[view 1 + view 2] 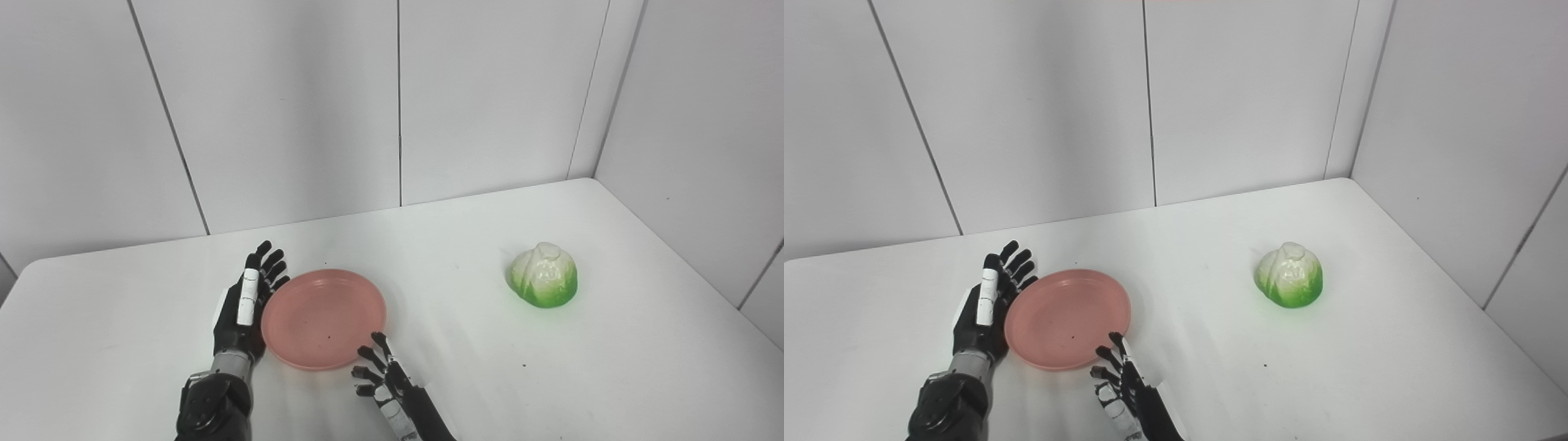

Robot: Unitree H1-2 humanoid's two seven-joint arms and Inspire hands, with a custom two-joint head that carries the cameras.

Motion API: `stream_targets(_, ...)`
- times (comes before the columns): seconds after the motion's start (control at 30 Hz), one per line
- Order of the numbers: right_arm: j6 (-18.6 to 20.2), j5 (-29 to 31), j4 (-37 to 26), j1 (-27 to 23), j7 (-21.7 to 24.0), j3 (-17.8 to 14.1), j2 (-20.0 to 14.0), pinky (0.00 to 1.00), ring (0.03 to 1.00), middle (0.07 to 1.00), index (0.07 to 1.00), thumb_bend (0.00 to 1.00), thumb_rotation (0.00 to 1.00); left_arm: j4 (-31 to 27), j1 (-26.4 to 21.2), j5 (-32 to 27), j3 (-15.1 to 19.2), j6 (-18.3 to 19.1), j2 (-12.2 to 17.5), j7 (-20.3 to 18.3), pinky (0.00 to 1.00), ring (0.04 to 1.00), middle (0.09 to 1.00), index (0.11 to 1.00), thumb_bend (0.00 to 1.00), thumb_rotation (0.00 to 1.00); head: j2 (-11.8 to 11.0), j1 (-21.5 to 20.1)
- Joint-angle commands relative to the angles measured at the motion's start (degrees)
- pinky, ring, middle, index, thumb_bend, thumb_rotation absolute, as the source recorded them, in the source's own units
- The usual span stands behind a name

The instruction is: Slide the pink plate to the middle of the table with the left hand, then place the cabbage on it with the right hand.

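The pink plate (323, 318) lies flat on the white table (465, 257), left of the middle. My left hand (245, 306) is open with fingers straight, its edge against the plate's left rim. My right hand (386, 380) is open with fingers spread, just off the plate's front right rim, near the table's front edge. The cabbage (544, 283), white on top and green below, sits alone on the right side of the table, well away from both hands. It also shows in the right eye view (1290, 283).
White wall panels (398, 104) close off the back and the right side of the table. A few small dark specks lie on the table near the front (523, 365).
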Motion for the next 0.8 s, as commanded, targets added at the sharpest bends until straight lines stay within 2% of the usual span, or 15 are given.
stream_targets(0.0,-3.43,-0.67,0.77,2.77,-0.97,-0.05,1.02,0.78,0.838,0.908,0.991,0.75,0.98,2.38,1.80,-0.33,0.15,-0.30,-0.47,-0.34,0.89,0.923,0.901,0.895,0.90,0.85,0.09,-0.03)
stream_targets(0.07,-6.05,-2.00,0.99,2.79,-2.19,-0.49,0.92,0.77,0.852,0.907,0.985,0.74,0.90,2.28,1.87,-0.23,0.17,-0.34,-0.60,-0.10,0.87,0.920,0.900,0.888,0.91,0.85,0.11,-0.16)
stream_targets(0.13,-6.68,-3.97,0.74,2.72,-3.13,-0.80,0.58,0.79,0.866,0.915,0.981,0.77,0.89,2.20,1.80,-0.35,0.25,-0.24,-0.75,-0.04,0.87,0.921,0.902,0.889,0.90,0.85,0.13,-0.23)
stream_targets(0.23,-4.07,-7.23,-1.69,2.51,-3.26,-1.62,-0.49,0.81,0.884,0.932,0.986,0.82,0.92,2.09,1.47,-0.64,0.52,-0.27,-1.31,0.17,0.87,0.918,0.902,0.892,0.89,0.85,0.34,0.17)
stream_targets(0.33,-0.84,-9.71,-6.47,2.60,-2.55,-2.63,-1.35,0.83,0.890,0.942,0.982,0.84,0.89,1.29,1.30,-0.53,0.49,0.01,-1.94,0.48,0.88,0.924,0.905,0.899,0.89,0.85,0.29,0.37)
stream_targets(0.43,1.49,-15.99,-11.98,2.72,-2.44,-3.19,-2.44,0.80,0.875,0.920,0.965,0.83,0.92,1.23,0.98,-0.20,0.32,-0.14,-2.10,0.70,0.87,0.913,0.902,0.896,0.92,0.85,0.29,0.37)
stream_targets(0.6,5.39,-19.13,-20.11,2.42,1.25,-5.06,-4.77,0.81,0.913,0.932,0.963,0.84,0.88,2.42,-0.05,-0.05,0.42,-0.48,-1.56,0.73,0.86,0.908,0.904,0.905,0.91,0.86,0.09,-0.11)
stream_targets(0.67,7.64,-17.75,-23.07,1.83,3.94,-6.63,-6.10,0.81,0.912,0.937,0.964,0.83,0.83,3.54,-0.70,-0.31,0.74,-0.89,-1.40,0.69,0.86,0.909,0.903,0.900,0.91,0.85,0.09,0.07)
stream_targets(0.77,10.34,-14.58,-25.97,0.13,8.10,-9.99,-9.40,0.89,0.950,0.983,0.966,0.75,0.47,4.55,-1.33,-0.17,0.88,-1.51,-1.25,0.69,0.84,0.915,0.901,0.889,0.92,0.85,0.15,0.58)
